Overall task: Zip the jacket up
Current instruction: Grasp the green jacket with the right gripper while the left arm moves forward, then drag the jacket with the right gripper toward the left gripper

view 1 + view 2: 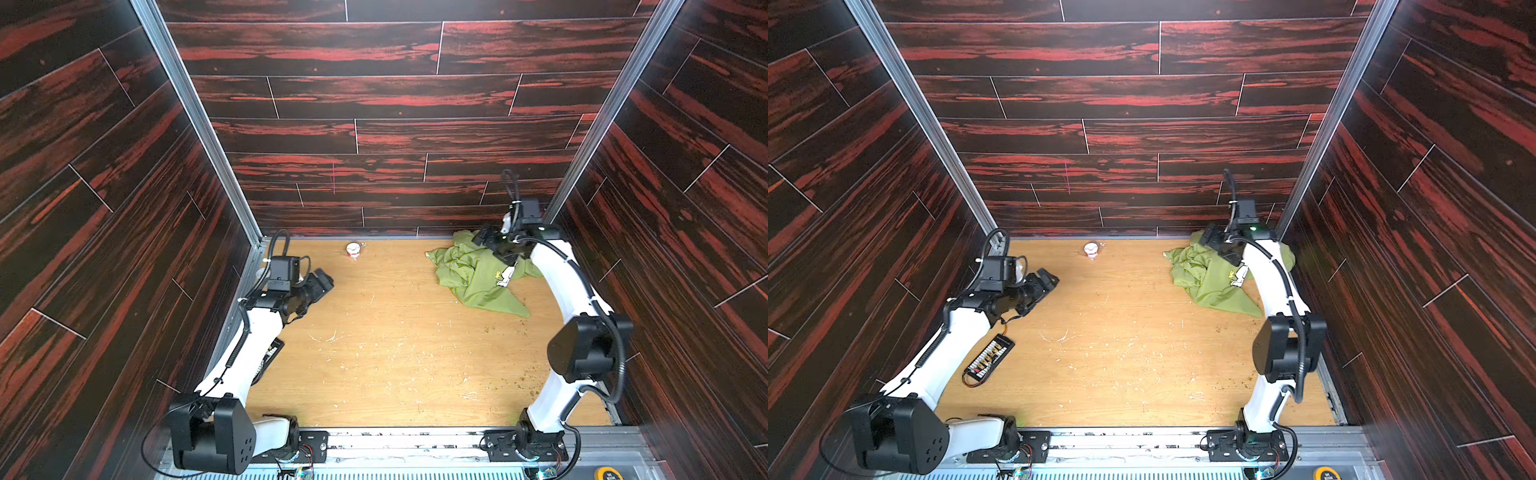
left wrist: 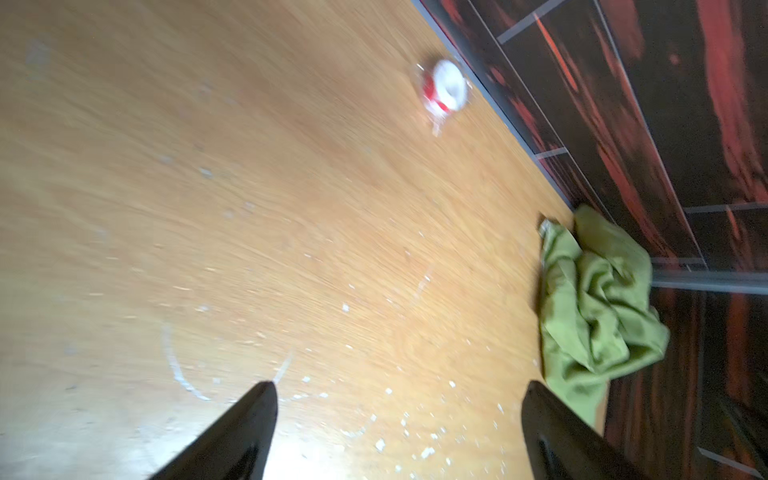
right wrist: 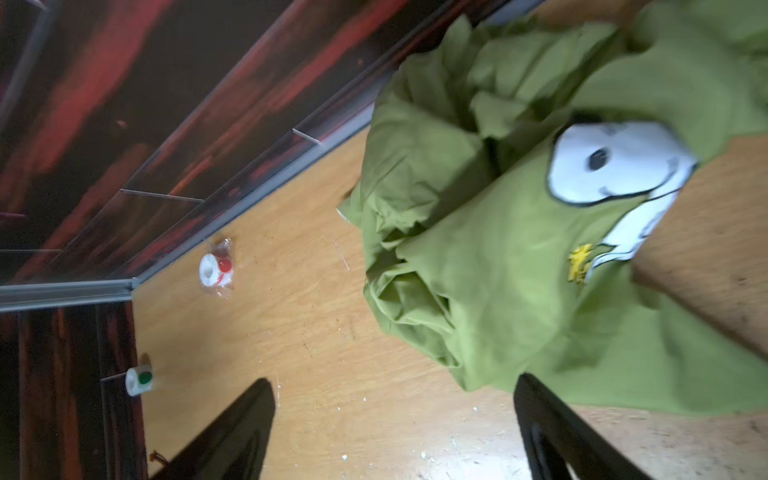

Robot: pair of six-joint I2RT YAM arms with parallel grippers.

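In a top view the jacket (image 1: 478, 282) lay bunched in the far right corner, the right gripper (image 1: 484, 240) just above it, the left gripper (image 1: 323, 284) well apart. The left wrist view showed wide, empty jaws. So did the right one; I would spread the jacket flat first to find the zipper.

There is one green jacket (image 1: 478, 278), two robot arms, the left arm (image 1: 253, 345) and the right arm (image 1: 561, 282), two small white rolls, a red-marked roll (image 1: 353, 249) and a green-marked roll (image 3: 139, 380), one black circuit board (image 1: 990, 359) and one wooden table (image 1: 395, 353).
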